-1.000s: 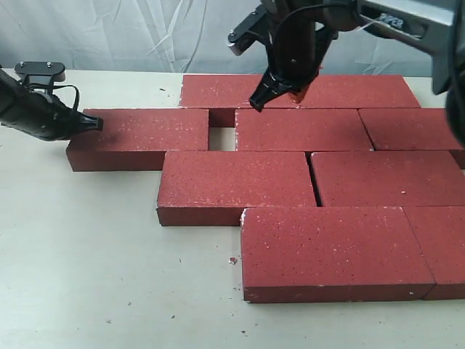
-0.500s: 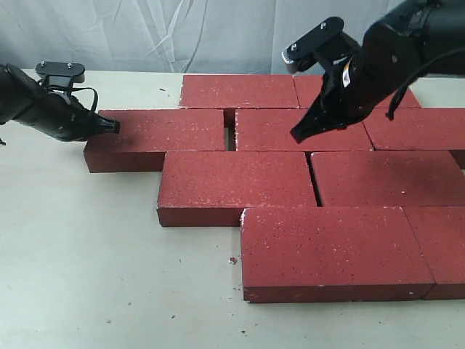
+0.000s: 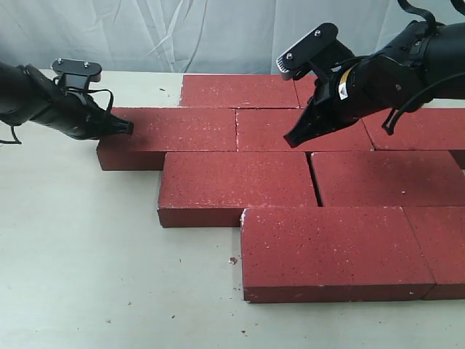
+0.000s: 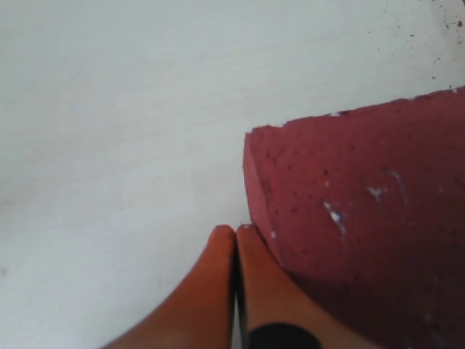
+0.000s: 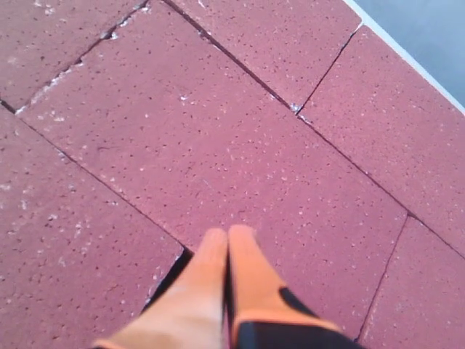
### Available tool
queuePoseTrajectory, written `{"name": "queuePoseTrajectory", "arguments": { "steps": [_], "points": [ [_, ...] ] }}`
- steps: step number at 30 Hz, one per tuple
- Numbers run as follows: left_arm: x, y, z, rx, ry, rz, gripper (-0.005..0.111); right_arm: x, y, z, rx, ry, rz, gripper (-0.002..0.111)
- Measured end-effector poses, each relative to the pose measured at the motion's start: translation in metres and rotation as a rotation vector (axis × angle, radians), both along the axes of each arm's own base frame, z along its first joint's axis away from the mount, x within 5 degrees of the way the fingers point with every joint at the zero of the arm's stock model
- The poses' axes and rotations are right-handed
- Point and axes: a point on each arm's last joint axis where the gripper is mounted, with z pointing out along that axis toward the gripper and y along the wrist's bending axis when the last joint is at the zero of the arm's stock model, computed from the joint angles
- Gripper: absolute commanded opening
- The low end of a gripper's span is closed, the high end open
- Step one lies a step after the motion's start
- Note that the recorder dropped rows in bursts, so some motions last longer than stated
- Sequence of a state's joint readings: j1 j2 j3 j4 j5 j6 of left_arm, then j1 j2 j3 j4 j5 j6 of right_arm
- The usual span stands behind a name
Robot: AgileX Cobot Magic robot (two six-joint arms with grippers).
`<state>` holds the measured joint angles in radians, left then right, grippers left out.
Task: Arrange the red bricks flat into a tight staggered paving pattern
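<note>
Several dark-red bricks lie flat in staggered rows on the pale table. My left gripper point(image 3: 125, 129) is shut and empty, its tips pressed against the left end of the second-row left brick point(image 3: 171, 134); the left wrist view shows that brick's corner point(image 4: 349, 196) beside the closed fingertips point(image 4: 235, 231). This brick now meets the middle brick point(image 3: 301, 131) with only a thin seam. My right gripper point(image 3: 289, 140) is shut and empty, tips low over the middle brick near its front edge; in the right wrist view the gripper point(image 5: 228, 231) sits over the brick point(image 5: 240, 153).
A narrow dark gap point(image 3: 314, 177) separates the two third-row bricks. The front-row bricks point(image 3: 330, 251) lie nearest the camera. Bare table point(image 3: 87, 247) spreads to the left and front, with small grit specks. A wrinkled white backdrop stands behind.
My left gripper pushed the second-row left brick rightward, closing the open gap beside the middle brick. My right gripper swung down and right from the back row to the middle brick.
</note>
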<state>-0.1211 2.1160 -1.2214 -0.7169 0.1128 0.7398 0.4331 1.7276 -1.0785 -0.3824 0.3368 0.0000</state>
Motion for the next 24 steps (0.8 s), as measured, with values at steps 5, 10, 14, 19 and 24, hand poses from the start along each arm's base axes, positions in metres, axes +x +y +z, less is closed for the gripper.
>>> {"name": "queuePoseTrajectory", "arguments": {
  "steps": [5,10,14,19,24],
  "points": [
    [0.000,0.001,0.000,0.035,-0.009,-0.031,0.000,0.000,0.000,0.000,0.001,-0.002,0.001,-0.001],
    [0.001,0.002,0.000,0.052,-0.017,-0.042,0.000,0.000,0.000,0.000,0.001,-0.002,0.001,-0.001],
    [0.002,0.013,0.000,0.051,-0.014,-0.017,0.000,0.000,0.000,0.000,0.001,-0.002,0.001,-0.001],
    [0.002,0.023,0.000,0.050,-0.009,0.003,0.000,0.000,0.000,0.000,0.001,-0.002,0.001,-0.001],
    [-0.001,0.025,0.009,0.021,0.021,-0.013,0.000,0.000,0.000,0.000,0.001,-0.002,0.001,-0.001]
  ]
}}
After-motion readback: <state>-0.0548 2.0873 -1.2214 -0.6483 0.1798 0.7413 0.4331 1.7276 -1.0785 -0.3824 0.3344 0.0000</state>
